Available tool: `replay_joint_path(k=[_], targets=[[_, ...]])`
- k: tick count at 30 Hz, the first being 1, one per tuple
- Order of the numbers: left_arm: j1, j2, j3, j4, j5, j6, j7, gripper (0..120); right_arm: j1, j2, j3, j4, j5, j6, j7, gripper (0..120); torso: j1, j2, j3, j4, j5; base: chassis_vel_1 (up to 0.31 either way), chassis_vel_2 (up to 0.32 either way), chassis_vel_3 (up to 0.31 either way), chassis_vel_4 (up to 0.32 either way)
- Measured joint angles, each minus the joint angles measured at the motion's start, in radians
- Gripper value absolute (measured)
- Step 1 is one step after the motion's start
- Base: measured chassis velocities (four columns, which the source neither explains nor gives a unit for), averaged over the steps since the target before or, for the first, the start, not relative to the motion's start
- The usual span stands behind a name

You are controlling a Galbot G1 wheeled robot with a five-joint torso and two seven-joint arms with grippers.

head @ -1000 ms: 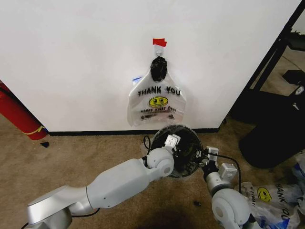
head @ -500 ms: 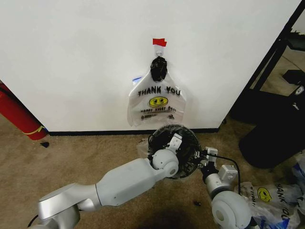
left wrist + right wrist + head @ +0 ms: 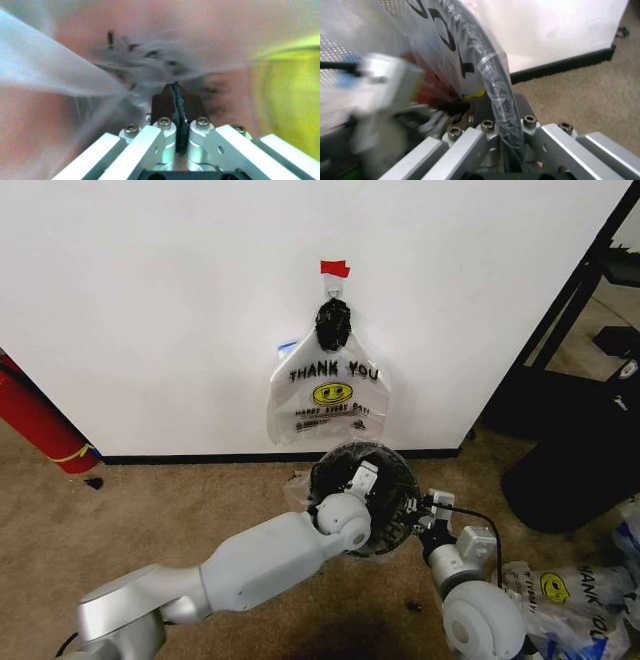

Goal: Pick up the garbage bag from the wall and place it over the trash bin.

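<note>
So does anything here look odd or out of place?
Yes: more bags lie crumpled on the carpet by the right arm, and a spare bag hangs off a wall hook. Both grippers, left and right, are at the bin, the left shut inside the bag, the right pinching film at the rim.

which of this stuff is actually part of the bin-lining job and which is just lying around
In the job: garbage bag, trash bin, left gripper with jaws shut inside the bag, right gripper at the bin's rim, wall.

Lying about: hanging thank-you bag, red cylinder, floor bags, black stand.
</note>
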Motion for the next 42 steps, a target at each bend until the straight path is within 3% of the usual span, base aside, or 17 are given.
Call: replay_joint_path(k=[4, 8, 14, 17, 20, 21, 25, 28, 29, 34, 36, 42], targets=[[0.04, 0.098, -0.021, -0.175, -0.002, -0.054, 0.099, 0, 0.009, 0.0, 0.012, -0.018, 0.03, -0.008, 0.015, 0, 0.0, 0.0, 0.0, 0.0003, 0.0, 0.0, 0.0, 0.0, 0.0], [0.072, 0.136, -0.067, -0.261, -0.024, -0.096, 0.122, 0, 0.012, 0.002, 0.015, -0.02, 0.059, -0.015, 0.025, 0, 0.0, 0.0, 0.0, 0.0001, -0.0003, 0.0, 0.0, 0.0, 0.0], [0.133, 0.227, -0.186, -0.387, -0.05, -0.146, 0.138, 0, 0.023, 0.012, 0.031, -0.009, 0.216, -0.074, 0.08, 0, 0.0, 0.0, 0.0, -0.0002, -0.0003, 0.0, 0.0, 0.0, 0.0], [0.208, 0.306, -0.296, -0.482, -0.058, -0.169, 0.147, 0, 0.036, 0.019, 0.035, -0.008, 0.308, -0.106, 0.106, 0, 0.0, 0.0, 0.0, 0.0, -0.0003, 0.0, 0.0, 0.0, 0.0], [0.364, 0.388, -0.518, -0.607, -0.072, -0.195, 0.168, 0, 0.059, 0.023, 0.029, -0.013, 0.371, -0.133, 0.136, 0, 0.0, 0.0, 0.0, -0.0001, -0.0002, 0.0, 0.0, 0.0, 0.0], [0.364, 0.388, -0.518, -0.607, -0.072, -0.195, 0.168, 0, 0.059, 0.023, 0.029, -0.013, 0.371, -0.133, 0.136, 0, 0.0, 0.0, 0.0, -0.0001, -0.0002, 0.0, 0.0, 0.0, 0.0], [0.62, 0.452, -0.77, -0.716, -0.007, -0.282, 0.227, 0, 0.091, 0.024, 0.027, -0.017, 0.446, -0.193, 0.176, 0, 0.0, 0.0, 0.0, 0.0002, -0.0003, 0.0, 0.0, 0.0, 0.0], [0.837, 0.427, -0.936, -0.746, 0.145, -0.391, 0.273, 3, 0.118, 0.03, 0.026, -0.023, 0.49, -0.261, 0.209, 0, 0.0, 0.0, 0.0, 0.0002, -0.0003, 0.0, 0.0, 0.0, 0.0], [0.837, 0.427, -0.936, -0.746, 0.145, -0.391, 0.273, 3, 0.118, 0.03, 0.026, -0.023, 0.49, -0.261, 0.209, 0, 0.0, 0.0, 0.0, 0.0002, -0.0003, 0.0, 0.0, 0.0, 0.0], [1.053, 0.283, -1.111, -0.747, 0.325, -0.504, 0.295, 24, 0.149, 0.029, -0.006, -0.051, 0.512, -0.321, 0.224, 0, 0.0, 0.0, 0.0, -0.0001, -0.0003, 0.0, 0.0, 0.0, 0.0], [1.089, 0.248, -1.136, -0.743, 0.354, -0.524, 0.299, 27, 0.157, 0.029, -0.011, -0.059, 0.517, -0.328, 0.227, 0, 0.0, 0.0, 0.0, -0.0002, -0.0004, 0.0, 0.0, 0.0, 0.0], [1.245, 0.095, -1.213, -0.759, 0.437, -0.569, 0.304, 52, 0.218, 0.038, -0.048, -0.125, 0.533, -0.366, 0.249, 0, 0.0, 0.0, 0.0, 0.0003, 0.0, 0.0, 0.0, 0.0, 0.0]])
